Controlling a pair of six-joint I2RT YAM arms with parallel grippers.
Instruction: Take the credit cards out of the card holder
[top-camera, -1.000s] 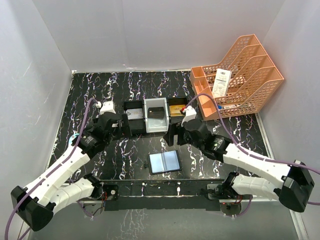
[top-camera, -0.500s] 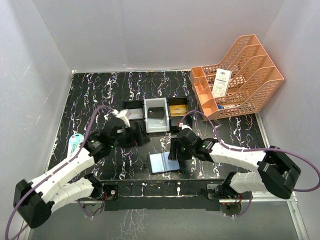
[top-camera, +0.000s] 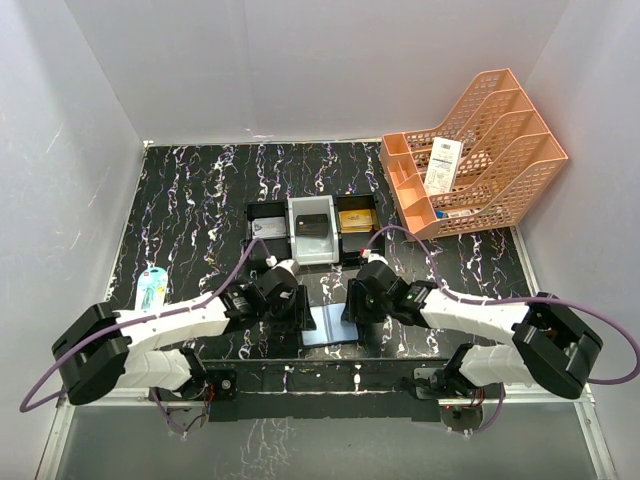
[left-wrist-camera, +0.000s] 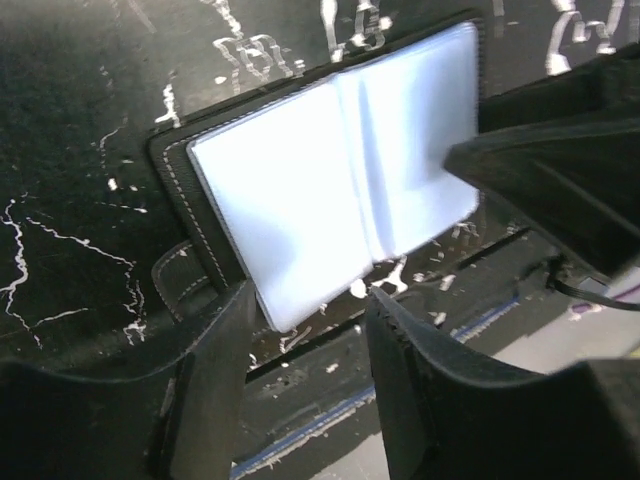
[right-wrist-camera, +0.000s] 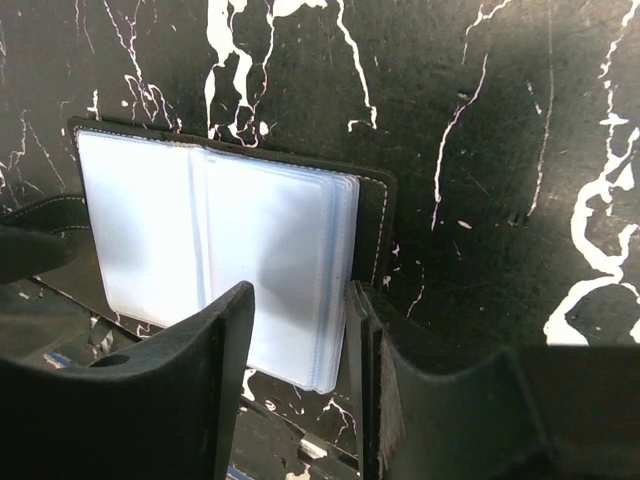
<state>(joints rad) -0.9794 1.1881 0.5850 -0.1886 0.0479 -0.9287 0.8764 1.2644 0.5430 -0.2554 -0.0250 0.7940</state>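
Card holder (top-camera: 333, 327) lies flat betw. left gripper (left-wrist-camera: 310, 300) & right gripper (right-wrist-camera: 298, 300), each approx. half-open, jaws astride its edge, clamping nothing.

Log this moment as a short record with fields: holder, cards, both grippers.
card holder: lying open flat, pale sleeves up, no card showing inside
credit cards: in the three small bins behind it
left gripper: jaws apart, straddling one corner of the holder
right gripper: jaws apart, straddling the opposite panel's outer edge
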